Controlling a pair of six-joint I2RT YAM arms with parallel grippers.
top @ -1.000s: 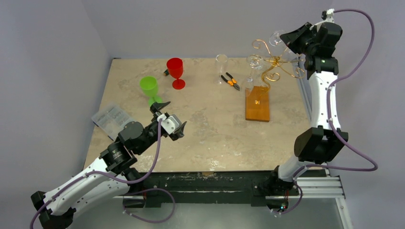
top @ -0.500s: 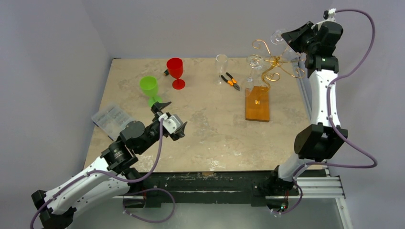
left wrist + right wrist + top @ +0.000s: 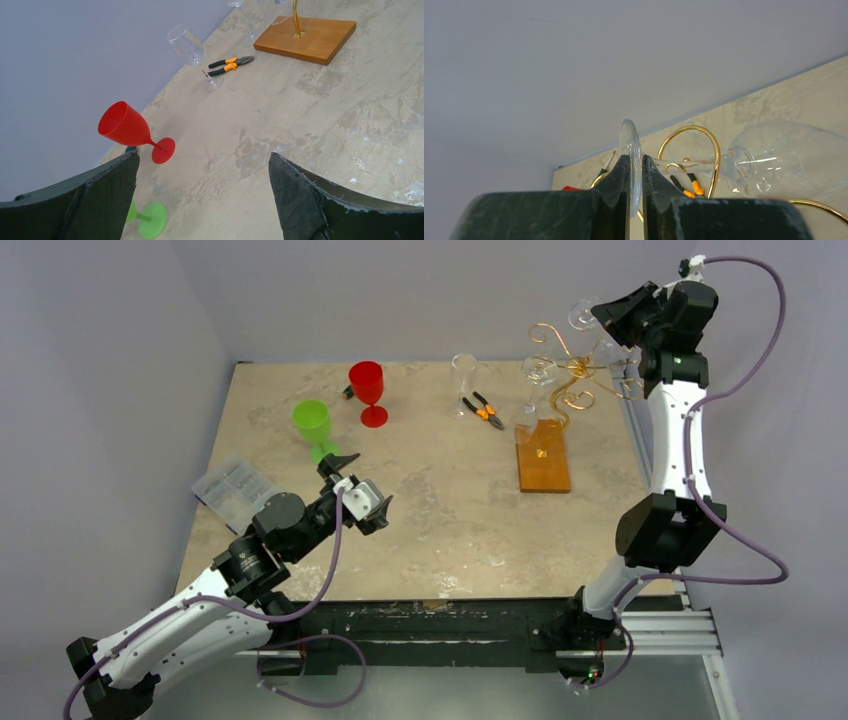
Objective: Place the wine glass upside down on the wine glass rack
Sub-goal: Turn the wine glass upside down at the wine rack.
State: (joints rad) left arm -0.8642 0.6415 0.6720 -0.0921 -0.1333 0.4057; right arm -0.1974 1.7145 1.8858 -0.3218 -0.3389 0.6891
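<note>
The right end effector [image 3: 601, 315] [image 3: 634, 164] is clamped on the thin foot disc of the clear wine glass [image 3: 784, 155] [image 3: 583, 313]. It holds the glass on its side, high above the far right of the bench [image 3: 450, 510]. The stem runs across a gold loop of the wine glass rack [image 3: 560, 368] [image 3: 689, 145]; whether it sits inside the loop cannot be told. The rack's wooden base [image 3: 544, 466] rests on the bench. The left end effector [image 3: 362, 488] [image 3: 202, 200] hovers with jaws wide apart, holding nothing, near a green goblet [image 3: 313, 424] and a red goblet [image 3: 367, 388].
</note>
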